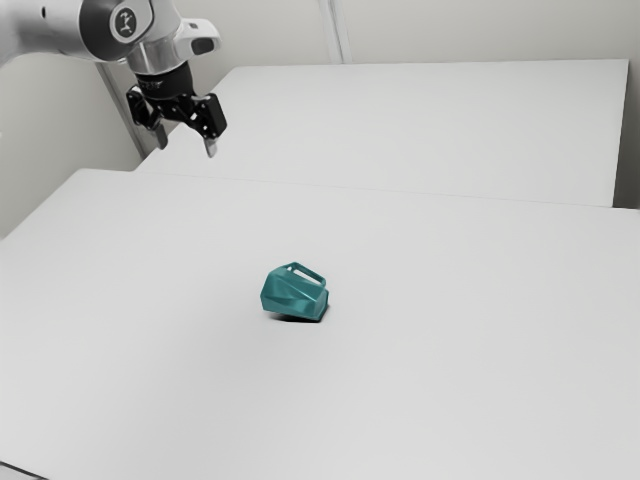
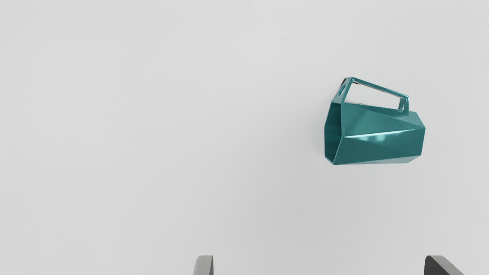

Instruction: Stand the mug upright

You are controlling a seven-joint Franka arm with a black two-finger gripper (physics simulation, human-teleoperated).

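One teal faceted mug point(image 1: 294, 296) is seen tipped over on its side on the white counter point(image 1: 440, 350); upright pose not reached. In the exterior view it is placed near the middle, with a small dark shadow point(image 1: 296, 320) cast under it. Its body is shown angular, with flat panels meeting at sharp creases.

Hand point(image 1: 186, 147): released, nothing grasped. It is held above counter level, well apart from the mug, toward the exterior view's upper left. Fingers point(image 2: 204, 265) are spread wide, with bare counter seen between the tips. No contact is made with the mug.

In the wrist view, the mug's mouth point(image 2: 333, 131) is exposed at one end, and part of the dark inside can be seen. The closed base is turned the opposite way. The angular loop handle point(image 2: 382, 88) is located on the side of the body farther from the fingertips, and counter can be seen through it. The mug is offset toward one finger rather than centered on the gap. A bright highlight is picked up along one crease.

Arm point(image 1: 50, 28) is brought in from the exterior view's upper left. A second white surface point(image 1: 400, 130) is placed behind the counter, backed by a pale wall point(image 1: 480, 30).
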